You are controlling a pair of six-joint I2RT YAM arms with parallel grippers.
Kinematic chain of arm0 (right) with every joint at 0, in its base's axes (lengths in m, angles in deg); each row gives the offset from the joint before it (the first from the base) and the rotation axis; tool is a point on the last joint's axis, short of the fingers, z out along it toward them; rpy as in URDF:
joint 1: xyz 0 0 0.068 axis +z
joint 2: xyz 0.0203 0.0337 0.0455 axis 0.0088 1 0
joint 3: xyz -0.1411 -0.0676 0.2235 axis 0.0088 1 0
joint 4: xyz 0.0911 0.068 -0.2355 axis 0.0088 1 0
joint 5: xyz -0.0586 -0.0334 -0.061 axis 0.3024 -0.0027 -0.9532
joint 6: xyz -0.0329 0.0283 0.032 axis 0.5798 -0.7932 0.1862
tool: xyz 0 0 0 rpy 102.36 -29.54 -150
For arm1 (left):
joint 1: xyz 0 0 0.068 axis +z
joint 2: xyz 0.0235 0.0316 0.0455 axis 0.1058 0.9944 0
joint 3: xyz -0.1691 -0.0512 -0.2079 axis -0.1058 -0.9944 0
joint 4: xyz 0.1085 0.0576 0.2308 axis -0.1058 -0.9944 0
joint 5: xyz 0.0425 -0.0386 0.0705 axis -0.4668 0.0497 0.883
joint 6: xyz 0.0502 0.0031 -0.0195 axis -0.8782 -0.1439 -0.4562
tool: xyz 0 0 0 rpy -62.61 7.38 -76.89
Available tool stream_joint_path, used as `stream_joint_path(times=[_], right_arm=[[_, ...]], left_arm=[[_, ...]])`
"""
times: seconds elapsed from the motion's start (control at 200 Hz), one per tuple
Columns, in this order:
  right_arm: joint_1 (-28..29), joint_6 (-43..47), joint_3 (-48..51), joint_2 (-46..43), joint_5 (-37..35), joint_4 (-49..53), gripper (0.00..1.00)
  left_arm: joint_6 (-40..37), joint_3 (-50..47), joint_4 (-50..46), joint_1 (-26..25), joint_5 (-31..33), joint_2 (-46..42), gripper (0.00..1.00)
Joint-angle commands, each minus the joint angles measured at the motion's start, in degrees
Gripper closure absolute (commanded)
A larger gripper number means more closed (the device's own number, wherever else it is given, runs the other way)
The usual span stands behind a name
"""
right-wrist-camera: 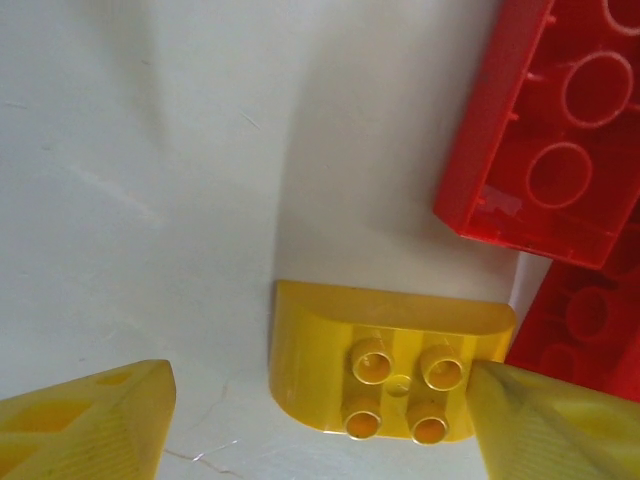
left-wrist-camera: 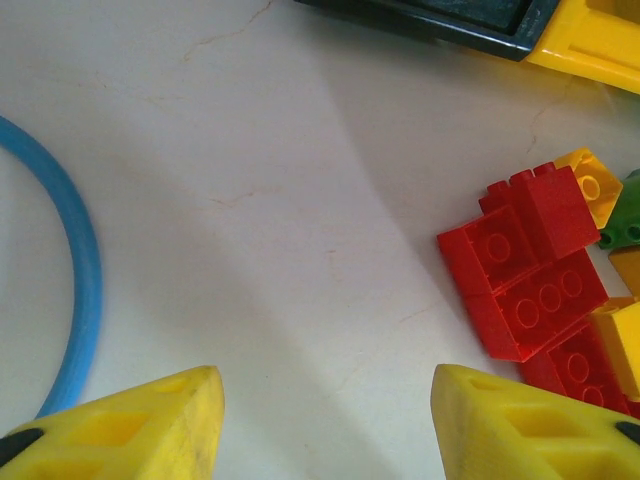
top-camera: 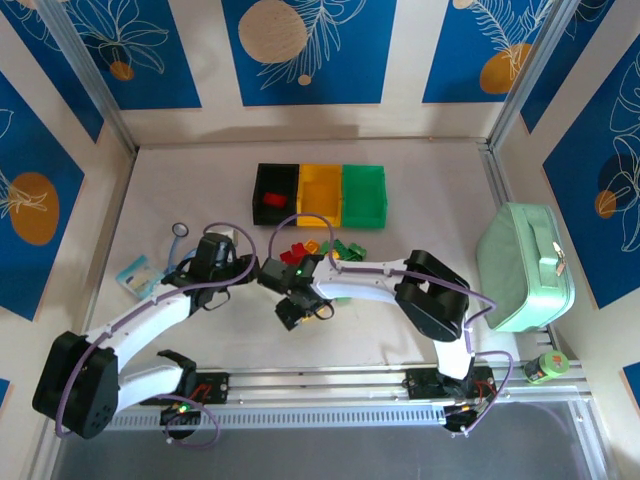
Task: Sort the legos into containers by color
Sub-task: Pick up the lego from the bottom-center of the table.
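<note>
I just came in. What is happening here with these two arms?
Small plastic studded bricks are being sorted into three joined open bins by colour. The right gripper is open around a yellow rounded brick lying on the table. The left gripper hangs open over bare table beside red bricks. One red brick lies in the black bin.
</note>
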Motion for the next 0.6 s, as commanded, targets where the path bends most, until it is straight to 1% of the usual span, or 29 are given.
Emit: stream_joint_path(times=[0.0,0.1,0.305,0.595], right_arm=[[0.3,-2.7,-1.3,0.9,-2.7,4.3,0.22],[0.4,-3.9,-1.2,0.3,-4.0,5.0,0.21],[0.4,-4.7,-1.2,1.3,-3.6,4.7,0.2],[-0.4,-4.8,0.3,2.6,1.0,1.2,0.21]], left_arm=[[0.7,-0.6,0.1,-0.4,1.1,-0.8,0.43],[0.7,-0.6,0.1,-0.4,1.3,-0.5,0.43],[0.8,-0.4,0.1,-0.4,1.3,-0.4,0.43],[0.7,-0.5,-0.2,-0.4,1.6,-1.1,0.43]])
